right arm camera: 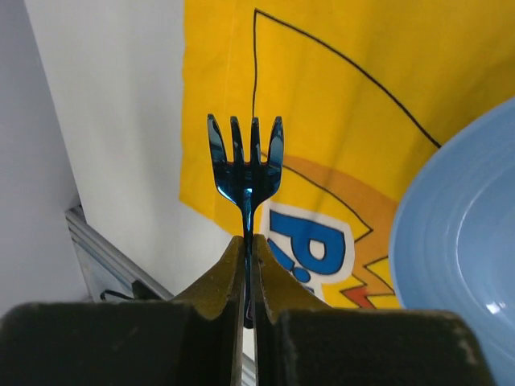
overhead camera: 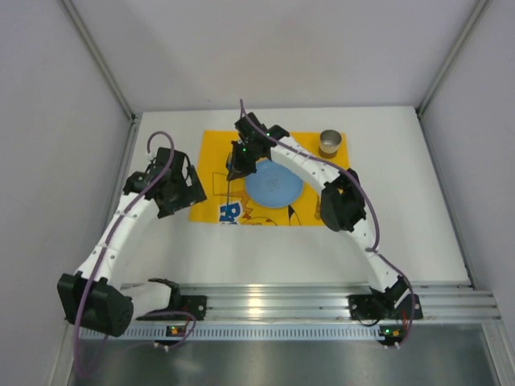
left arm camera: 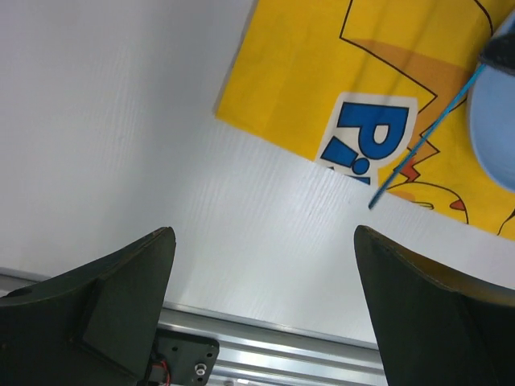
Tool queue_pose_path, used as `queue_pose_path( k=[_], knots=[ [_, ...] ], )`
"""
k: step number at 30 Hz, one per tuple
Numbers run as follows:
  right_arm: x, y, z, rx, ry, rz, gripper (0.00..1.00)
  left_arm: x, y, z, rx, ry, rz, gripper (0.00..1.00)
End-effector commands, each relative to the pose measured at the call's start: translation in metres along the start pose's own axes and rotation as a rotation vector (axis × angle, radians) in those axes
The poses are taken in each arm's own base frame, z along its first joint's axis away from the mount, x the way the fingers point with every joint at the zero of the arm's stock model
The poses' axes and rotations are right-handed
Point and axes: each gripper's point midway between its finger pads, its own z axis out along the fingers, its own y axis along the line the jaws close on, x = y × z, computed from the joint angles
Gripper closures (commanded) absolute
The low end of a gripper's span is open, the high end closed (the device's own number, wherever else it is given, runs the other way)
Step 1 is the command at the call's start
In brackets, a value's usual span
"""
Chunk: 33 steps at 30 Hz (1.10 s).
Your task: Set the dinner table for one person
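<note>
At nine o'clock of the round pale-blue plate (overhead camera: 278,186), above the yellow cloth mat (overhead camera: 211,149) on the white dinner table (overhead camera: 402,233), the right gripper (right arm camera: 248,244) pinches a glossy blue fork (right arm camera: 245,165), tines toward twelve; left gripper (left arm camera: 264,235) gapes empty.

Top view: mat (overhead camera: 211,153) lies on the counter (overhead camera: 402,225) at upper centre, with the plate (overhead camera: 278,186) on the mat at about its middle. The cup (overhead camera: 330,144) stands on the mat's upper-right corner, up and right of the plate and apart from it. The right end effector (overhead camera: 240,169) sits over the mat just left of the plate, with the fork (right arm camera: 245,161) pinched between its fingers and also left of the plate. The left end effector (overhead camera: 181,181) is over bare counter just left of the mat, and the rail (overhead camera: 273,301) runs along the counter's bottom edge.
</note>
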Motion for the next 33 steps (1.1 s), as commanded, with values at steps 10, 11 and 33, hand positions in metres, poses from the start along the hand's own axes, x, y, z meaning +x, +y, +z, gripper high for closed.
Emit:
queue_pose_path(
  k=[10,11,33],
  knots=[
    [-0.036,0.008,0.055,-0.105,-0.108,0.075,1.0,0.047,0.037,-0.042,-0.021,0.041,-0.049,0.02],
    [-0.035,0.002,0.06,-0.09,-0.107,0.073,1.0,0.049,0.038,-0.043,-0.02,0.043,-0.054,0.02],
    [-0.068,0.126,-0.143,-0.433,-0.378,-0.351,0.39,-0.002,0.011,-0.039,0.026,-0.072,-0.035,0.02]
  ],
)
